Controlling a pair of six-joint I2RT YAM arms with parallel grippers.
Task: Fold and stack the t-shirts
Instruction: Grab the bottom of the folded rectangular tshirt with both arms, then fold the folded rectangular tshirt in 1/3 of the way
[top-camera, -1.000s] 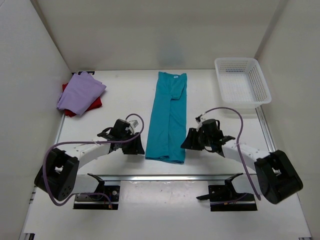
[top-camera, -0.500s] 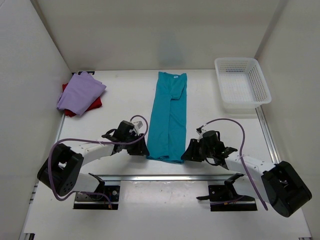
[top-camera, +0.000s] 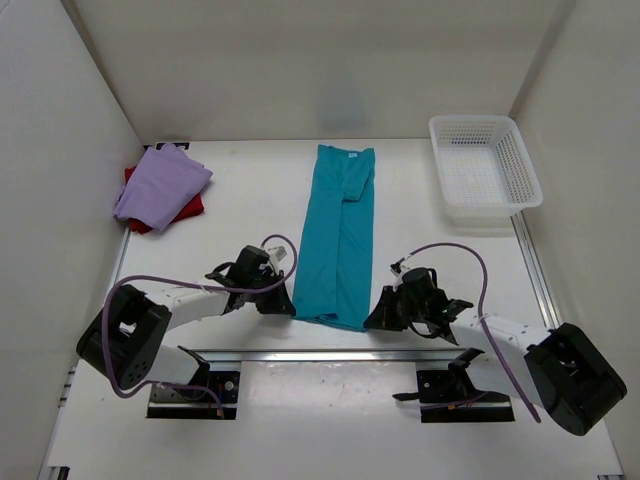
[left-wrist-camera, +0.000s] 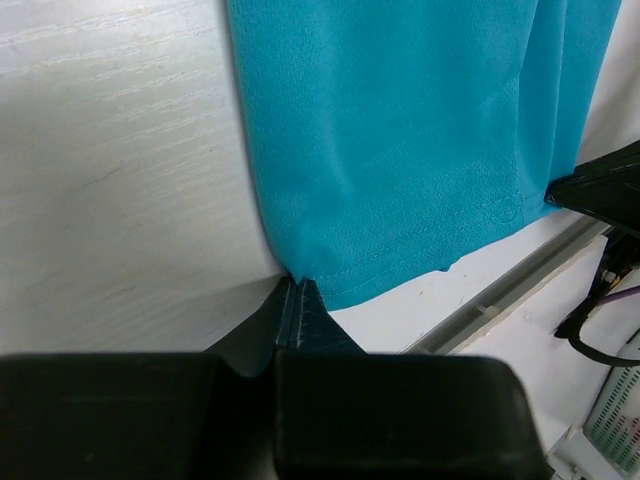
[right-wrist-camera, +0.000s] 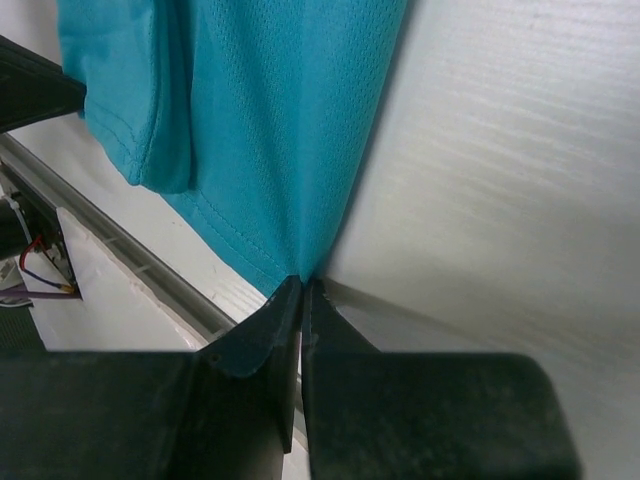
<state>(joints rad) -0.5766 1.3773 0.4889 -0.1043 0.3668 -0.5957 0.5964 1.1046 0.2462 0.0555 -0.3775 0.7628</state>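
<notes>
The teal t-shirt (top-camera: 340, 235) lies folded lengthwise into a long strip down the middle of the table. My left gripper (top-camera: 286, 305) is shut on its near left hem corner; the left wrist view shows the jaws (left-wrist-camera: 298, 284) pinching the cloth (left-wrist-camera: 400, 130). My right gripper (top-camera: 376, 318) is shut on the near right hem corner, with its tips (right-wrist-camera: 305, 280) closed on the teal cloth (right-wrist-camera: 270, 120). At the far left the folded lavender t-shirt (top-camera: 160, 185) rests on the dark red t-shirt (top-camera: 190, 208).
A white mesh basket (top-camera: 472, 121) stands at the far right. An aluminium rail (top-camera: 340, 353) runs along the near table edge just in front of the shirt's hem. White walls close in the left, right and back sides.
Both grippers slid toward me down the shirt's sides to the near hem corners, then closed from open onto the teal cloth. The shirt has stayed put.
</notes>
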